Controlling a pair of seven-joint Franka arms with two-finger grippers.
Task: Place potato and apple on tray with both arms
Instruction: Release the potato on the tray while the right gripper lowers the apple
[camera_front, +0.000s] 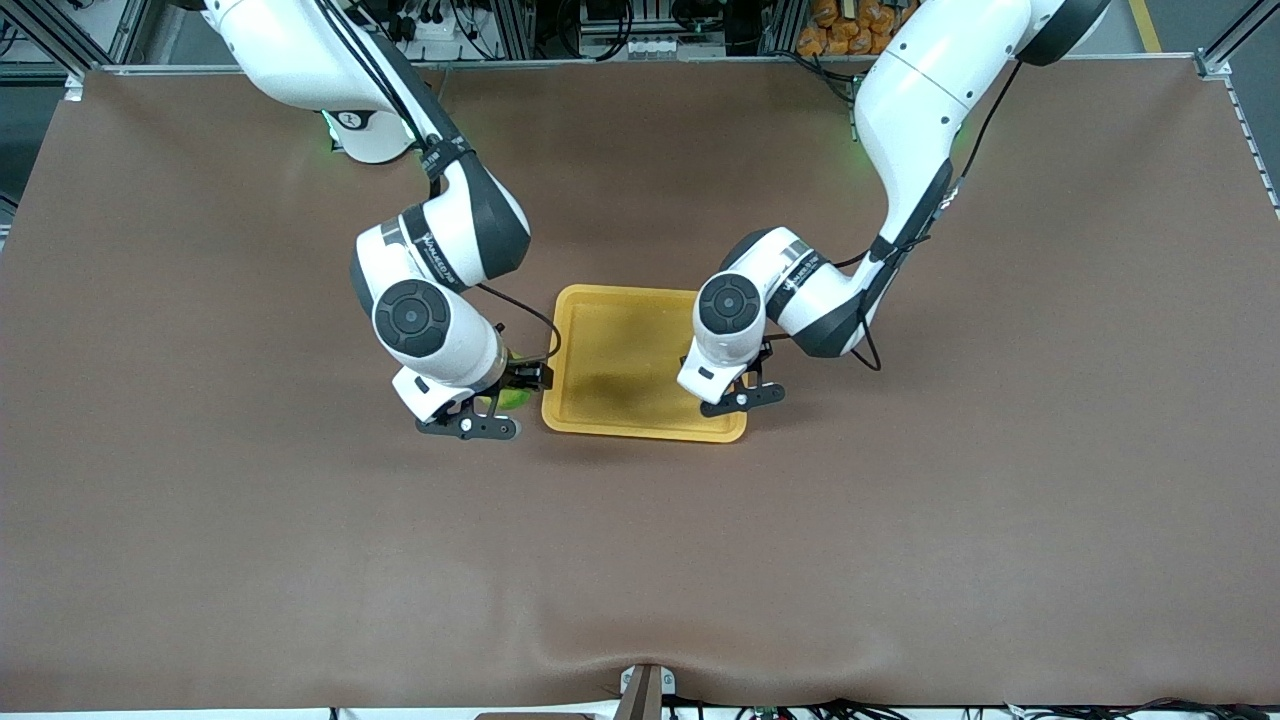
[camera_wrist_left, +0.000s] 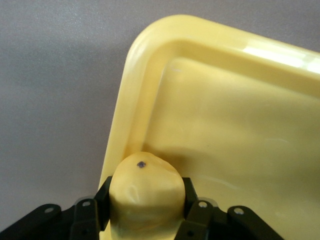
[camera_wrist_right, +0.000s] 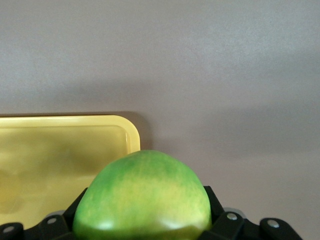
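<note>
Front view: brown table (camera_front: 200, 500); left tool (camera_front: 735, 392) releases potato (camera_wrist_left: 145, 197), right tool (camera_front: 490, 405) pinches apple (camera_wrist_right: 145, 197) beside tray (camera_front: 620, 300).

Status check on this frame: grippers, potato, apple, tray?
Left gripper opening around potato, over tray corner. Right gripper shut on apple, over table just off tray's edge. Tray bare, nothing blocking.

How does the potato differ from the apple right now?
The potato is yellow-tan and oblong; the apple is green and round. The potato, in the left end effector, is over the tray; the apple, in the right end effector, is beside the tray's rim. The potato is being released; the apple is gripped.
</note>
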